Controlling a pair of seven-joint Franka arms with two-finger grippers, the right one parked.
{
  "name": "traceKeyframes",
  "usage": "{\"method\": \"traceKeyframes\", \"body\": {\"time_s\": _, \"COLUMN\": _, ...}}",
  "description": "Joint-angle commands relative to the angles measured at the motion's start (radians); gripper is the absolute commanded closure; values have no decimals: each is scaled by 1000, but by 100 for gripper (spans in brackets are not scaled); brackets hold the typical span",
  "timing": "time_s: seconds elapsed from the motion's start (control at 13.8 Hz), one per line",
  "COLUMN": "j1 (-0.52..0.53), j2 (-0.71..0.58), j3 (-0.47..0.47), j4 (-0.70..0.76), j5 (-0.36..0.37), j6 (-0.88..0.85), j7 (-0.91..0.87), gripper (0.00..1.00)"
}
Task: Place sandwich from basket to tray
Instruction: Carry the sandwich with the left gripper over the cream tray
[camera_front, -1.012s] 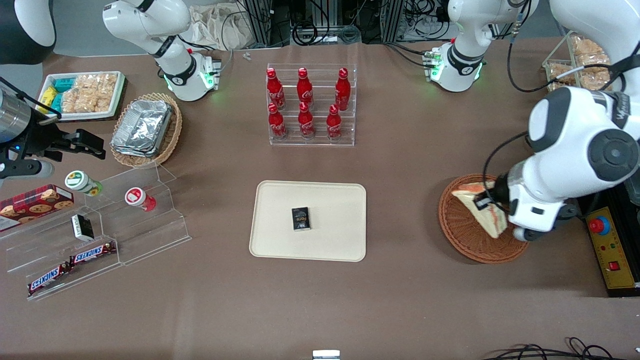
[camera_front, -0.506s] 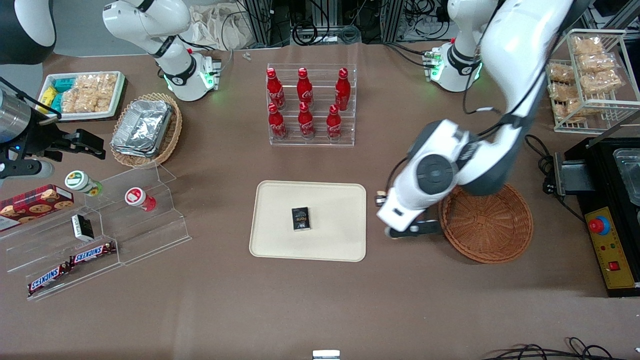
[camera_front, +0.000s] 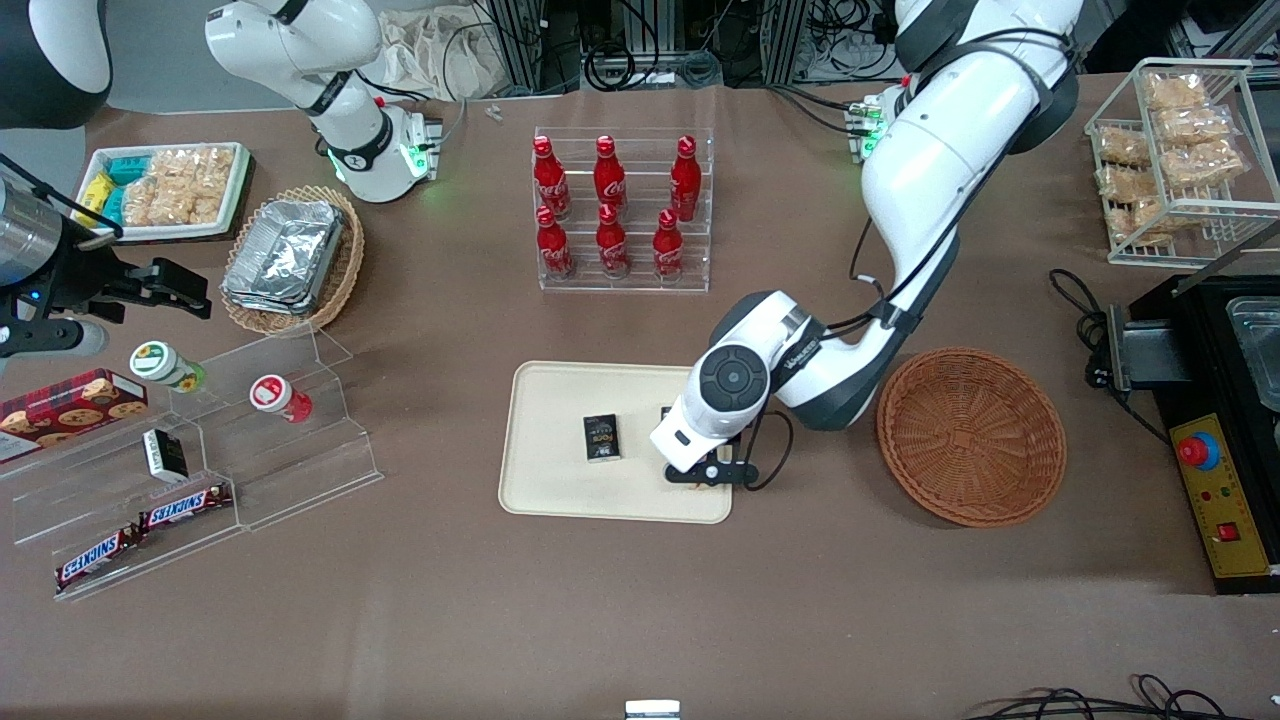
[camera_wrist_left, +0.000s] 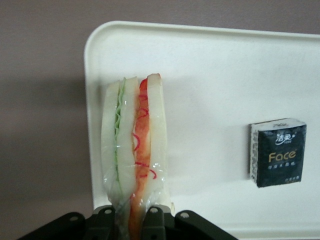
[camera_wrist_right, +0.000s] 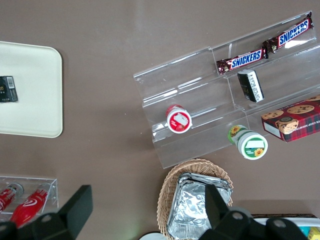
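My gripper (camera_front: 703, 472) hangs over the end of the cream tray (camera_front: 560, 480) nearest the basket, mostly covered by its own wrist in the front view. The wrist view has the gripper (camera_wrist_left: 133, 216) shut on the wrapped sandwich (camera_wrist_left: 134, 140), a pale wedge with green and orange-red layers, held edge-on above the tray (camera_wrist_left: 210, 75) close to its rim. The reddish-brown basket (camera_front: 970, 436) sits beside the tray toward the working arm's end, with nothing in it.
A small dark tissue packet (camera_front: 601, 437) lies mid-tray, also seen as the packet (camera_wrist_left: 278, 152) from the wrist. Farther from the camera than the tray stands a clear rack of red cola bottles (camera_front: 620, 215). A black box with a red button (camera_front: 1215, 490) stands beside the basket.
The arm swung from the basket across the table to the tray's near end, carrying the sandwich; the basket is left with nothing in it.
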Motion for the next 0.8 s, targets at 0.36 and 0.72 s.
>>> {"method": "traceKeyframes", "body": {"time_s": 0.36, "j1": -1, "j2": -17, "j3": 7, "j4": 49, "j5": 16, "j6": -19, "j7": -24, "gripper": 0}}
{"method": "traceKeyframes", "body": {"time_s": 0.72, "j1": 167, "j2": -256, "j3": -4, "j4": 7, "j5": 1, "j6": -231, "j7": -4, "gripper": 0}}
